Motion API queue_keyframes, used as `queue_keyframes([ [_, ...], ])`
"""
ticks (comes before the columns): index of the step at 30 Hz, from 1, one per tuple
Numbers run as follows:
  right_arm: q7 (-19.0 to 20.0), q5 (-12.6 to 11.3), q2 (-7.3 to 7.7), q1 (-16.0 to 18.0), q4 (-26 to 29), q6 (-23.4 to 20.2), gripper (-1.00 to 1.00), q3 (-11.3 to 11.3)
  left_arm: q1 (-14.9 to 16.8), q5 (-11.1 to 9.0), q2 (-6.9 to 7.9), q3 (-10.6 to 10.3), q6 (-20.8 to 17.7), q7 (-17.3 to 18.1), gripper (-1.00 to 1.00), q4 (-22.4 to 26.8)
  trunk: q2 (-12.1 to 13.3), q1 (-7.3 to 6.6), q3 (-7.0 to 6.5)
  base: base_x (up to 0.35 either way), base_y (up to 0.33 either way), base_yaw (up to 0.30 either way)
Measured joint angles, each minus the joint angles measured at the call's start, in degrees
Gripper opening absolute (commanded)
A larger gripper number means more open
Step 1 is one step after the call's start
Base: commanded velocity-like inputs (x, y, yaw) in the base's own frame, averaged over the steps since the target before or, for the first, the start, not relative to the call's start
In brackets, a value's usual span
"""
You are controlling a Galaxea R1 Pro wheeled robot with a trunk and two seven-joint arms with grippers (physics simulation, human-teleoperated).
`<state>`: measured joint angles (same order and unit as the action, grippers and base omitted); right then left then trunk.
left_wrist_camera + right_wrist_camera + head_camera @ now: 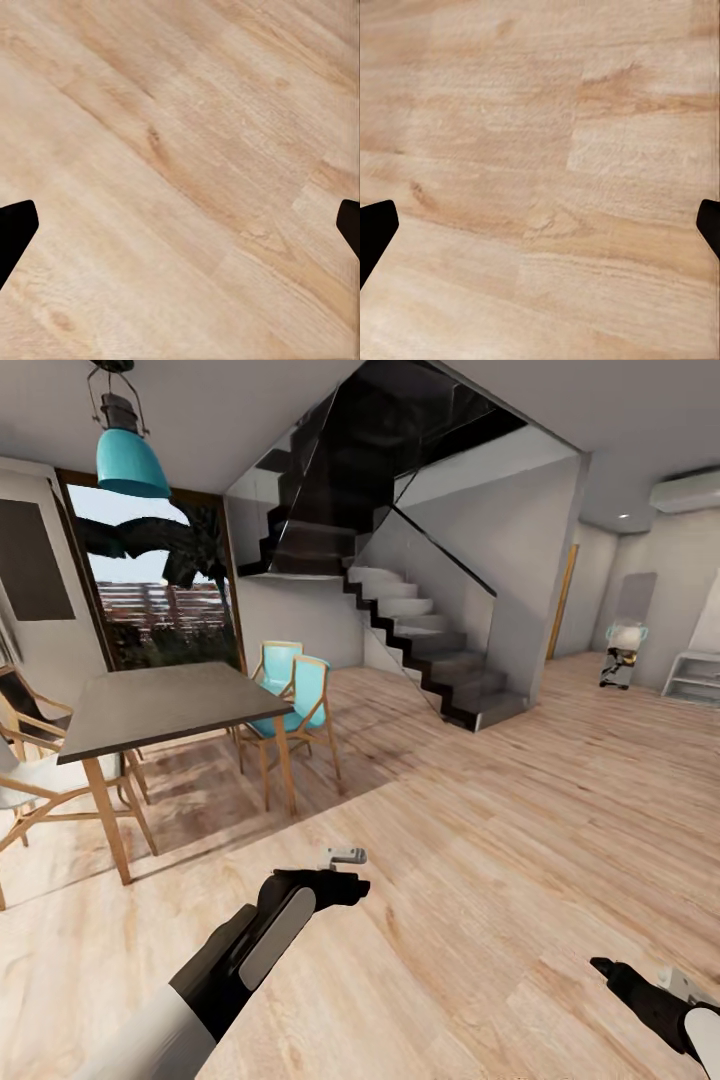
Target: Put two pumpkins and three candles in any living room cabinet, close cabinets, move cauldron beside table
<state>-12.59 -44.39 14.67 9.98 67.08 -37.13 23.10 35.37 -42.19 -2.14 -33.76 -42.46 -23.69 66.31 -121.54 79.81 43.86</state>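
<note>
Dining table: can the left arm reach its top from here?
Probably not. The left gripper hangs low over bare wood floor, jaws open and empty, with the dining table well ahead and to its left; base must move closer.

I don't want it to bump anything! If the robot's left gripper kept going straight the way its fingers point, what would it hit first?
Probably just the wooden floor. The left gripper is open and empty, and its wrist camera looks along the fingers at bare floorboards with nothing between.

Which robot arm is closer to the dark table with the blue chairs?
Left. The left tool hangs on the same side as the dark table and blue chairs. The right tool is far off on the other side. Both are open and hold nothing.
</note>
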Motion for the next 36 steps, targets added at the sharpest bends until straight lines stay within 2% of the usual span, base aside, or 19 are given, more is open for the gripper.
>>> queue_keyframes([
  [36,0.08,0.07,0.00,0.00,0.00,0.05,1.00,-0.03,0.00,0.00,0.08,0.00,0.01,0.00,1.00,0.09,0.00,0.00,1.70,0.001,-0.001,-0.242],
])
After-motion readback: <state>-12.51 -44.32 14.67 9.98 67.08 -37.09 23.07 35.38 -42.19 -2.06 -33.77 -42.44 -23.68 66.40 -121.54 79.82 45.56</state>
